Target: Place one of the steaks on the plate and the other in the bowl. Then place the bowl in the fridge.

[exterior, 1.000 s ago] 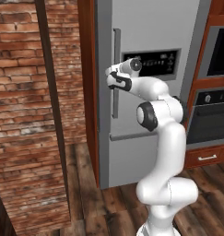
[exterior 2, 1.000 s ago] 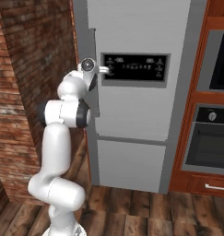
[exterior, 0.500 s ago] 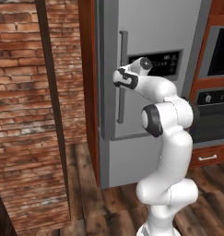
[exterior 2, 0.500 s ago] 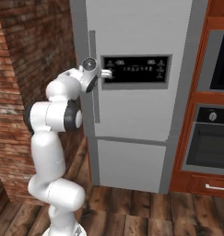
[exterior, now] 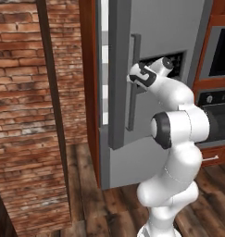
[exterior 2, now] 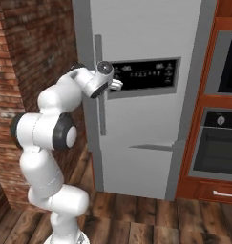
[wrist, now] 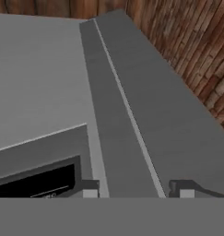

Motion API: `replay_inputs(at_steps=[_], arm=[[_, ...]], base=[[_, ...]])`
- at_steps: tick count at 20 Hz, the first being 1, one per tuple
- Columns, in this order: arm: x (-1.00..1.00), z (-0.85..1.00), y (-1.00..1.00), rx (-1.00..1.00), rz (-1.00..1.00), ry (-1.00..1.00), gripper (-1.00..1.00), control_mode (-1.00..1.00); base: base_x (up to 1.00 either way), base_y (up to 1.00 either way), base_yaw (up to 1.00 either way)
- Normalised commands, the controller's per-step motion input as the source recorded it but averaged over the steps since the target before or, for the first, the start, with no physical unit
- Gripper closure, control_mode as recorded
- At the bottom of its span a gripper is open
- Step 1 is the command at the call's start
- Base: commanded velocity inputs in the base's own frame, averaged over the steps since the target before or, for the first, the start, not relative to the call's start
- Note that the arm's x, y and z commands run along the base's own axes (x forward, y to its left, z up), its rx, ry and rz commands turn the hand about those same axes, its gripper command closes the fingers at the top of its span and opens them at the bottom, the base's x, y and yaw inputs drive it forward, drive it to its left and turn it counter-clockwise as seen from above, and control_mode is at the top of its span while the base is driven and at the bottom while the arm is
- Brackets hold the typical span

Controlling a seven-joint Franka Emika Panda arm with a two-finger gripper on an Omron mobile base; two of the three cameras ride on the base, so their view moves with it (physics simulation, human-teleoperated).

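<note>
The hand sits at the long vertical handle of the fridge. In the hand view its two fingertips stand apart with the handle bar running up between them. They straddle the bar, but whether the pads press on it cannot be told. This placement suits pulling: the bar lies between the fingers, so a sideways draw of the arm swings the door.

In the left base view the fridge door stands ajar, with a strip of pale shelved interior showing at its left edge. The judgement is that the step in hand is opening the fridge to receive the bowl (no bowl, plate or steak lies in front of the cameras here).

Count:
- one hand, two fingers
- one fridge, one bar handle, one dark dispenser panel
- built-in ovens to the right of the fridge, two stacked
- one brick wall to the left

The door gap is narrow; more swing is probably needed.
</note>
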Motion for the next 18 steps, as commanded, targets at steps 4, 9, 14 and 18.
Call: replay_inputs(at_steps=[4, 9, 14, 18], arm=[[-0.72, 0.46, -0.89, 0.1, 0.08, 0.12, 1.0, -1.0], [-0.81, 0.34, -0.93, 0.08, 0.09, 0.02, 1.0, -1.0], [-0.74, 0.09, -1.0, 0.13, 0.09, -0.02, 1.0, -1.0], [-0.34, 0.01, -0.62, 0.04, 0.07, -0.08, 1.0, -1.0]], base=[[0.0, 0.0, 0.0], [0.0, 0.0, 0.0], [0.0, 0.0, 0.0], [0.0, 0.0, 0.0]])
